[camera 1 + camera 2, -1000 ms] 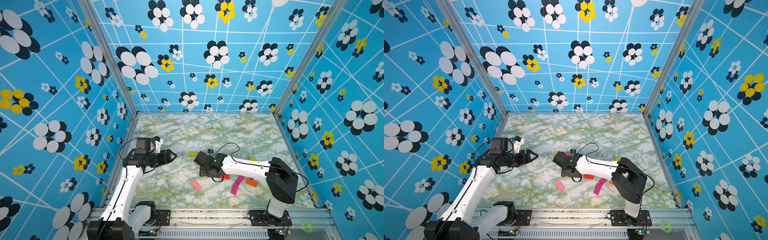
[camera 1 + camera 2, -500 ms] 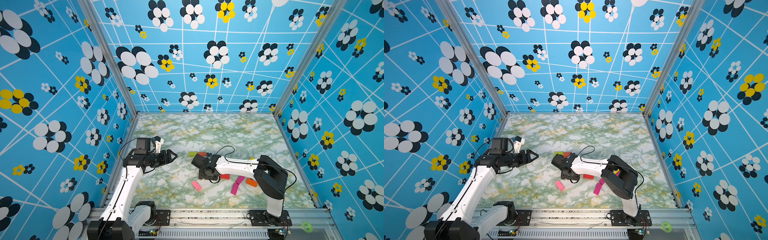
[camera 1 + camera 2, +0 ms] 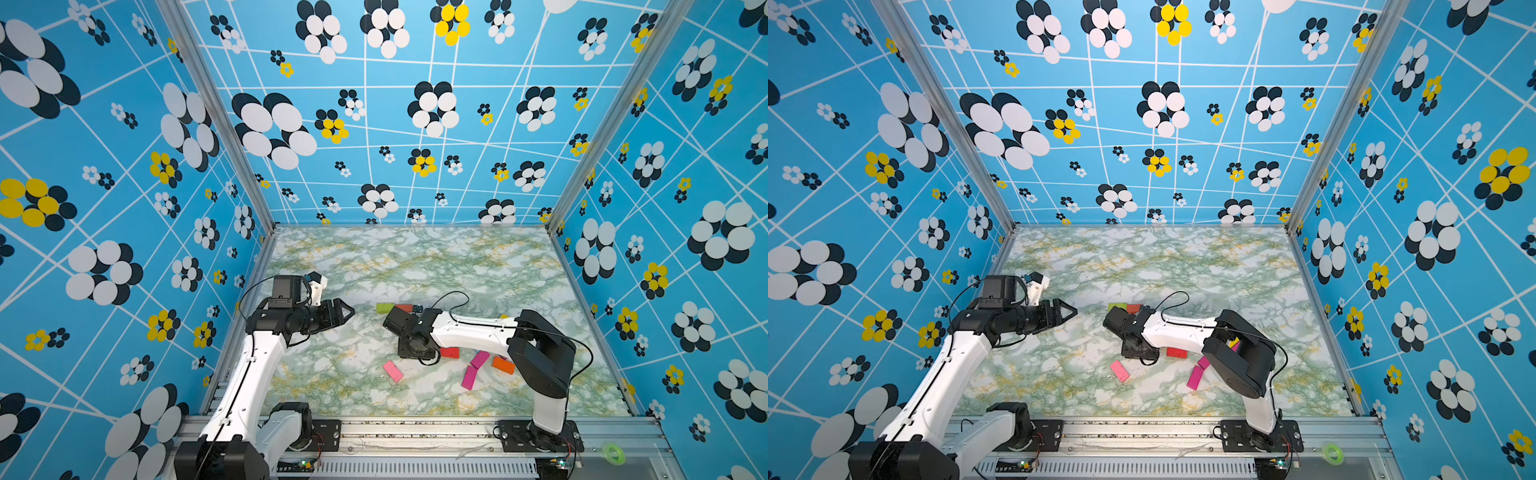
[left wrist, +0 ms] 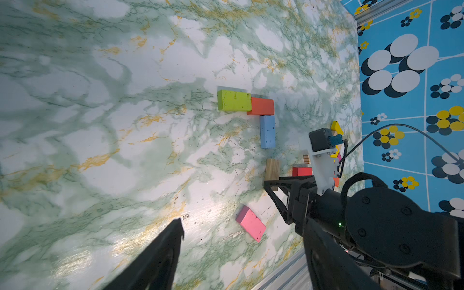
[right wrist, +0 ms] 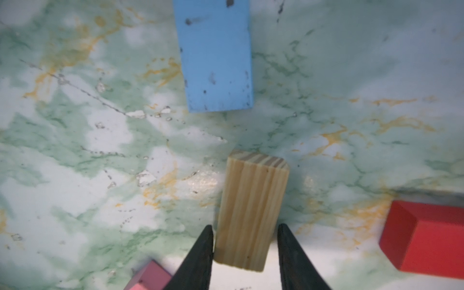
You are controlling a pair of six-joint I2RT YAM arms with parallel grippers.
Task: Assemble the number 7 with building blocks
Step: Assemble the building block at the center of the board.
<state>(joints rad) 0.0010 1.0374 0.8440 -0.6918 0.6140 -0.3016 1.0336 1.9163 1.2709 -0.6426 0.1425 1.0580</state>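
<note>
Left claw (image 3: 347, 316) apart; my right claw (image 5: 244, 225) straddles only the end of the wood block (image 5: 253, 195), clamped or not I cannot tell, so it may pivot

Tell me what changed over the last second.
The right arm swung its elbow toward the middle, and the right gripper narrowed its jaws around the wooden block; whether it grips yet is unclear. The left gripper stayed open in the air; the green block and pink block did not move.
</note>
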